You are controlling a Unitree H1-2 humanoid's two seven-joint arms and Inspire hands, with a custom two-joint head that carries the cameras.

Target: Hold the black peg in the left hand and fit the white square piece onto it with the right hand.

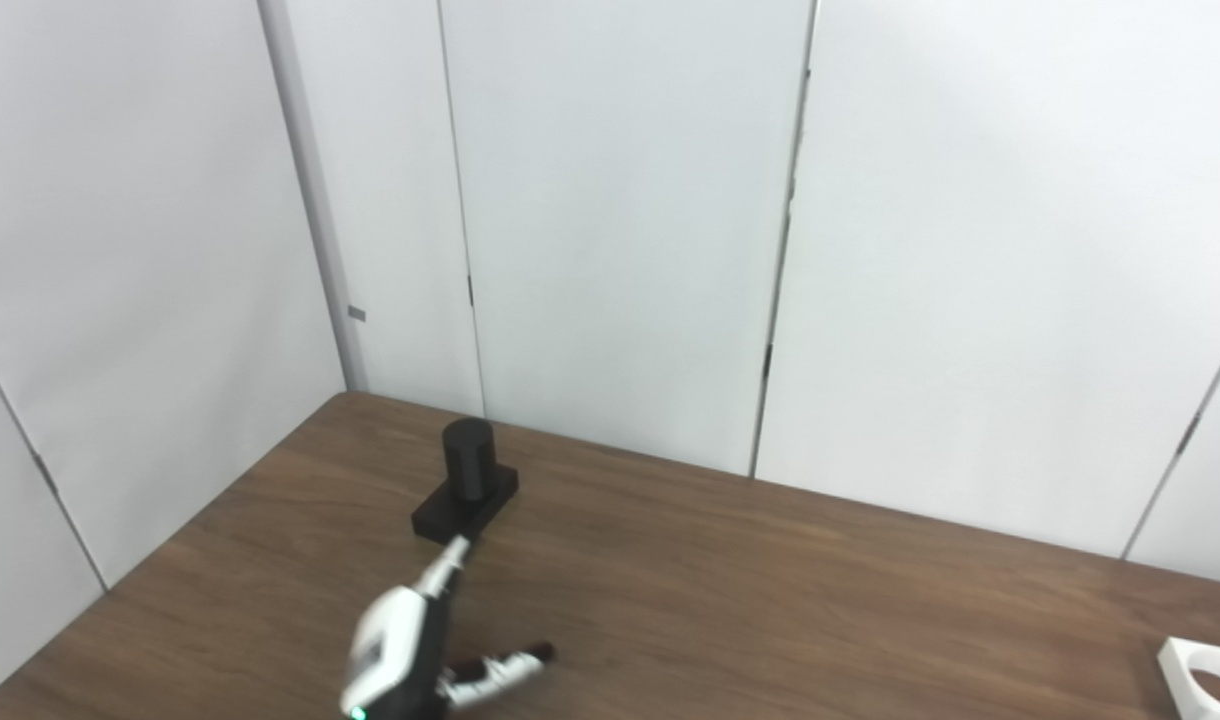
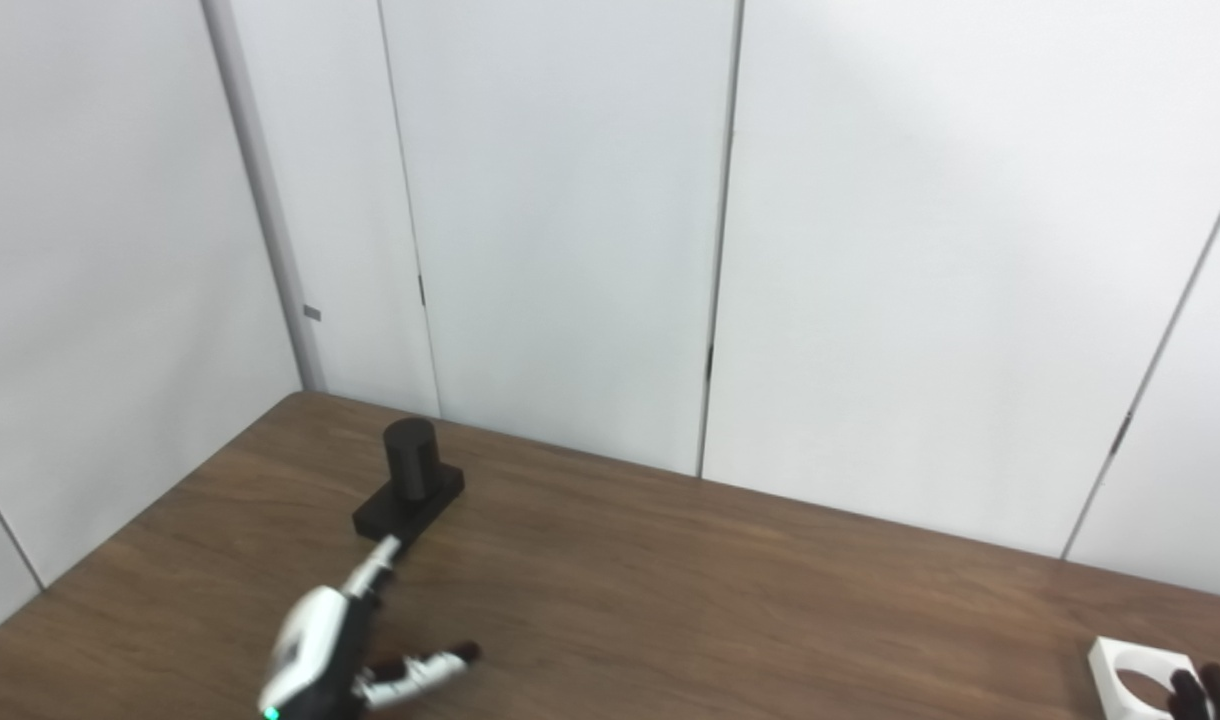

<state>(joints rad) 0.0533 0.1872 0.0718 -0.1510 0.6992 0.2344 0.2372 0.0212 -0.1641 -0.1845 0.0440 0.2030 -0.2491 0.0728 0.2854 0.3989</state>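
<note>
The left hand [image 1: 410, 650], fingers spread and empty, reaches toward the black peg [image 1: 467, 460] near the bench's [image 1: 730, 590] far left corner and should close around it squarely, while the right hand [image 2: 1205, 690], grip unclear, hovers near the white square piece [image 2: 1135, 680] at the near right edge.

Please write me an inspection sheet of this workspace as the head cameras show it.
Surface: brown wooden table.
Job's things: black peg upright on its oblong base, far left, untouched; white square piece with round hole at the near right edge.
Clutter: nothing seen.
Robot hands: left robot hand open, fingers reaching towards the peg base, holding nothing; right robot hand only dark fingertips beside the white piece, state unclear.
Cables: nothing seen.
Surroundings: white wall panels.
</note>
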